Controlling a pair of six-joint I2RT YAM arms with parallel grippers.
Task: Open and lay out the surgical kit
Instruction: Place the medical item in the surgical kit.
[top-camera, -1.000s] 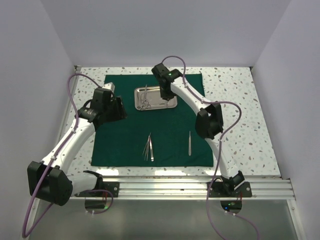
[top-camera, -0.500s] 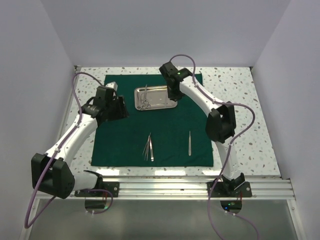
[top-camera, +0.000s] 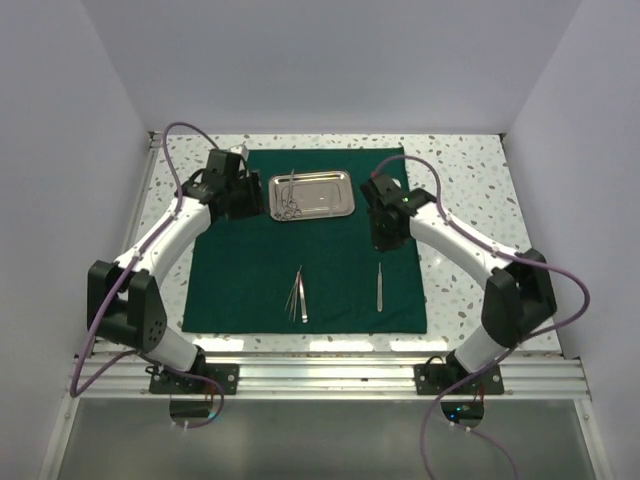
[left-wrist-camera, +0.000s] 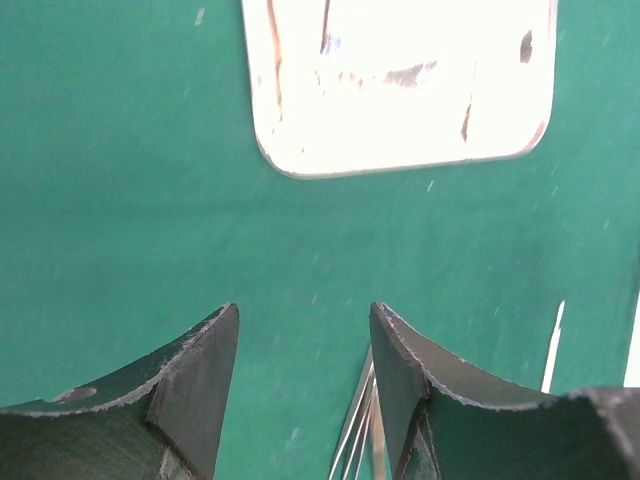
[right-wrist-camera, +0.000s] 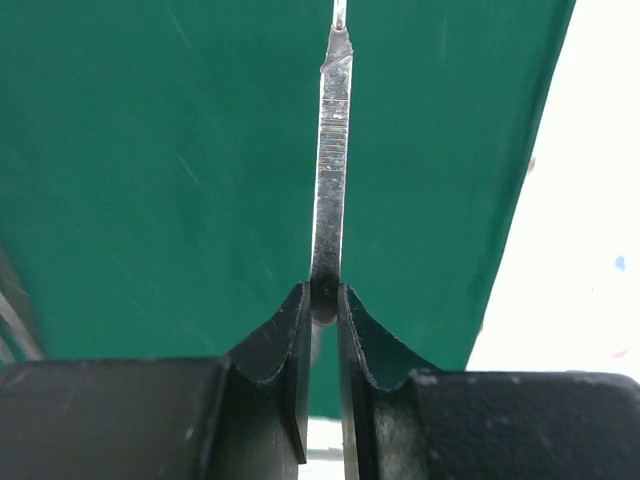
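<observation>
Steel tray (top-camera: 335, 195) on green cloth (top-camera: 240, 270) holds ring-handled tools (top-camera: 289, 200). Left claw (left-wrist-camera: 304, 315) open, empty. Right claw (right-wrist-camera: 322, 295) pinching thin steel tool (right-wrist-camera: 333, 170).

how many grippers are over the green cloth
2: the left gripper open, left of the steel tray; the right gripper right of it, shut on a thin steel instrument.

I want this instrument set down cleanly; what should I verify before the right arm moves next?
1. Right gripper shut on the thin steel instrument: ok.
2. Green cloth lies flat: ok.
3. Bare cloth beside the single scalpel for laying it: ok.
4. Left gripper open, empty, over the cloth: ok.
5. Instrument's height above cloth: still well clear of it.
</observation>
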